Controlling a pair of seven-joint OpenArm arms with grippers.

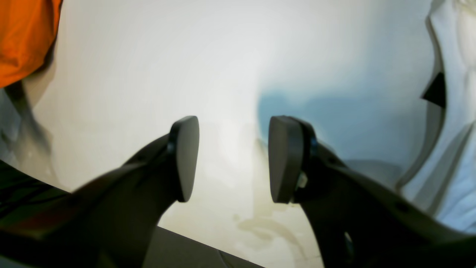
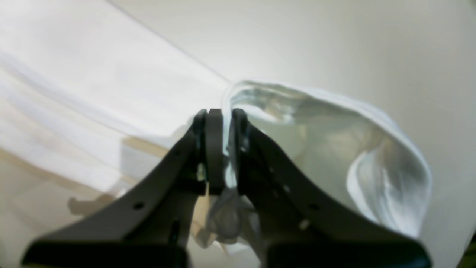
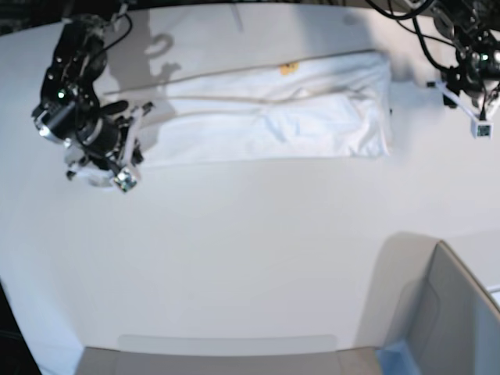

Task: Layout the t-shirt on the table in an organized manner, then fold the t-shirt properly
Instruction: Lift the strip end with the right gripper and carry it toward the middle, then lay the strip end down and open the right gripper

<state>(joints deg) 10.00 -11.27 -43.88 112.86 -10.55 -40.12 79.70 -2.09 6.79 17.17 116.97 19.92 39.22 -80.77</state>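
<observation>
I see the t-shirt (image 3: 269,109) lying as a long, narrow folded band across the far part of the table (image 3: 234,258), its length running from one arm to the other. A small yellow neck tag (image 3: 289,69) shows on its far edge.

Right arm: my right gripper (image 2: 222,149) has its jaws drawn narrow, pinching a thin white fold of the t-shirt (image 2: 334,149) between the fingers (image 2: 214,149). In the right wrist view the cloth enters the gap from above and a bunch of it hangs below the pads. Beside the jaws, the fabric billows into an open pocket with a rolled rim. A flat stretch of the shirt lies on the other side of the fingers. In the base view this gripper (image 3: 117,160) sits at the end of the band on that view's left.

Left arm: my left gripper (image 1: 232,160) has its jaws standing wide, with nothing between the fingers (image 1: 186,156). Bare table (image 1: 186,56) shows through the gap. The t-shirt (image 1: 453,149) is well to one side of the fingers, at the frame edge, not touching them. An orange object (image 1: 26,37) sits in the opposite corner; I cannot tell what it is. In the base view this gripper (image 3: 469,98) is just beyond the band's other end, apart from the cloth.

A grey box (image 3: 449,320) stands at the near corner, well apart from the shirt.
</observation>
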